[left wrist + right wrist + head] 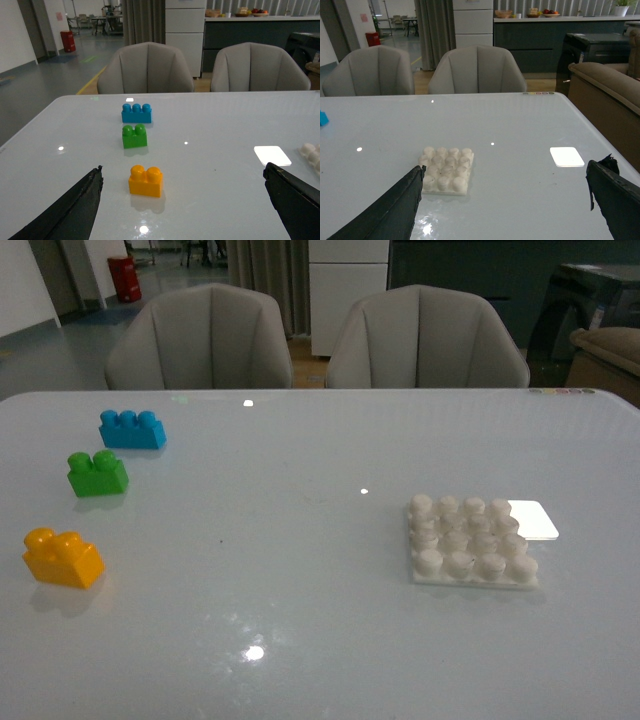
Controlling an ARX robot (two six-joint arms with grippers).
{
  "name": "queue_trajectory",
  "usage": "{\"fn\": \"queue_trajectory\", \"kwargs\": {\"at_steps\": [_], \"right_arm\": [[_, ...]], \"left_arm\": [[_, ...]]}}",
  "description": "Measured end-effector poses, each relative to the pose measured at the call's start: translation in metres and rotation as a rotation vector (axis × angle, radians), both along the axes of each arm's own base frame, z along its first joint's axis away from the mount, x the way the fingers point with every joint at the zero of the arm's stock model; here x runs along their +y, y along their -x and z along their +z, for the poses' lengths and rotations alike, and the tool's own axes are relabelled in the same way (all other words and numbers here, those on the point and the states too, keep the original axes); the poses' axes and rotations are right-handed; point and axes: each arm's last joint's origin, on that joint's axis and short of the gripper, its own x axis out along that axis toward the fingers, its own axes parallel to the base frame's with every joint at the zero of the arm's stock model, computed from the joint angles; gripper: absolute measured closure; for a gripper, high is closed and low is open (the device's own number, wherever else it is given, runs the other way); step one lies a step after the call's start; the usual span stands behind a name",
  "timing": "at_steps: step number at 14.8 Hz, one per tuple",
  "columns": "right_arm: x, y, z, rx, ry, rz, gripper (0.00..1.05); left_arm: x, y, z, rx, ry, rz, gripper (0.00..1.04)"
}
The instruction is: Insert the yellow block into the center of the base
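Yellow block left, base right; edge sticker illegible.

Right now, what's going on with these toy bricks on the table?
Nothing is being handled yet. The yellow block sits on the left of the table, nearest in a row with a green brick and a blue brick. The white studded base lies empty on the right. The left gripper hangs open facing the yellow block; the right gripper hangs open facing the base.
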Motion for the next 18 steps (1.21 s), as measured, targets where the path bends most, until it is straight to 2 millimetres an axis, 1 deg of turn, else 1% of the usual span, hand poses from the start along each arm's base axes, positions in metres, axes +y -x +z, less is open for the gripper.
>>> {"fn": "queue_trajectory", "kwargs": {"at_steps": [11,12,13,14,16,17,18], "right_arm": [[0.0,0.0,0.0,0.0,0.0,0.0,0.06],[0.0,0.0,-0.002,0.047,-0.018,-0.013,0.06],[-0.002,-0.003,-0.004,0.134,-0.081,-0.039,0.06],[-0.006,-0.009,0.0,0.141,-0.142,-0.066,0.06],[-0.017,-0.029,0.034,0.018,-0.17,-0.086,0.06],[-0.02,-0.044,0.046,-0.019,-0.167,-0.09,0.06],[-0.024,-0.071,0.059,-0.03,-0.17,-0.081,0.06]], "left_arm": [[0.0,0.0,0.0,0.0,0.0,0.0,0.07],[0.0,0.0,0.0,0.0,0.0,0.0,0.07],[0.0,0.0,0.0,0.0,0.0,0.0,0.07],[0.0,0.0,0.0,0.0,0.0,0.0,0.07],[0.0,0.0,0.0,0.0,0.0,0.0,0.07],[0.0,0.0,0.0,0.0,0.0,0.0,0.07],[0.0,0.0,0.0,0.0,0.0,0.0,0.07]]}}
